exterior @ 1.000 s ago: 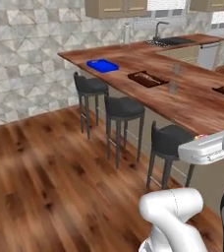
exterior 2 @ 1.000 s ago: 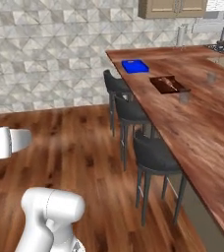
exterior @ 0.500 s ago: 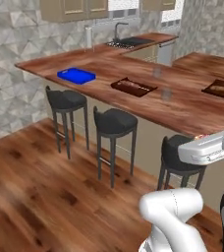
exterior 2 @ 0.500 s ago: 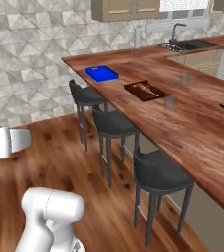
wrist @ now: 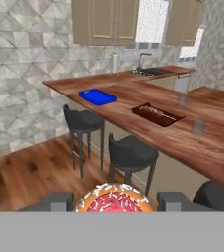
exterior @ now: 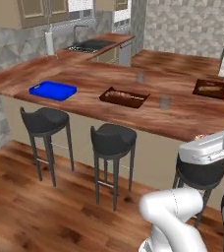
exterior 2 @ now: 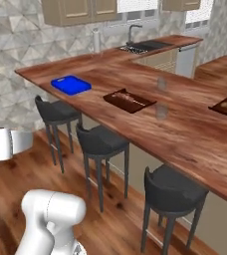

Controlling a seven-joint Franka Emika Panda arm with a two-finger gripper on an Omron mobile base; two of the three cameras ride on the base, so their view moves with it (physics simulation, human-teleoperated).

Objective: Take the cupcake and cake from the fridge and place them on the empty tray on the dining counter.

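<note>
In the hand view my gripper (wrist: 115, 202) is shut on the cupcake (wrist: 115, 196), whose red-pink sprinkled top fills the gap between the two dark fingertips (wrist: 55, 201). The white hand (exterior: 205, 149) hangs over the wooden floor, short of the stools. The blue tray (exterior: 52, 90) (exterior 2: 70, 84) (wrist: 97, 96) lies empty near the left end of the reddish-brown dining counter (exterior: 94, 78) (exterior 2: 185, 129) (wrist: 202, 147), ahead and to the left of the hand. The cake and the fridge are out of view.
Two dark brown trays with food (exterior: 125, 97) (exterior: 209, 88) and two glasses (exterior: 164, 102) (exterior: 140, 78) stand on the counter right of the blue tray. Black stools (exterior: 44, 120) (exterior: 114, 139) (exterior 2: 175, 191) line its near side. A sink (exterior: 87, 46) sits at the back.
The base has driven and turned, so the whole scene has shifted: the counter now lies nearer and more square-on. The hand stays shut on the cupcake.
</note>
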